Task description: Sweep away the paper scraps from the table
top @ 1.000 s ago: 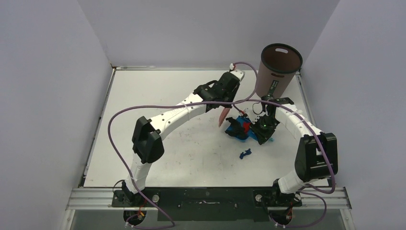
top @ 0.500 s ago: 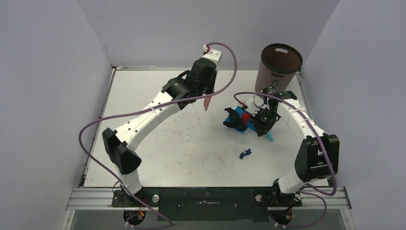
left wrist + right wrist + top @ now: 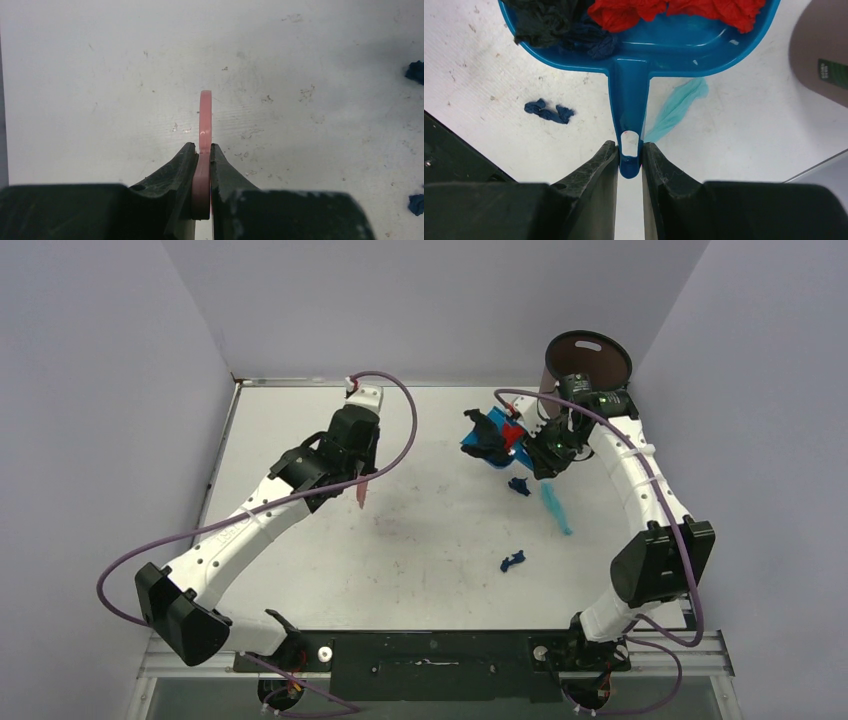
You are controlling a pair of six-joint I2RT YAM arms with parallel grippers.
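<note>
brush (image 3: 205, 120) gripped by left fingers (image 3: 184, 162), far-left | dustpan (image 3: 649, 45) handle gripped by right fingers (image 3: 605, 162), far-right | light-blue strip (image 3: 556, 508) laid lengthwise near-far on counter (image 3: 420, 570) | dark scrap (image 3: 513, 561) nearer

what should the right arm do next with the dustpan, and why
Probably carry the dustpan over the brown bin and tip it out. The right pincer is shut on its handle, red and black paper scraps lie in it, and the bin stands just beside it. Three more on the table can wait.

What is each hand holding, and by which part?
The left hand clamps the pink plastic brush near one end; the right hand grips the blue plastic dustpan by its handle tip.
</note>
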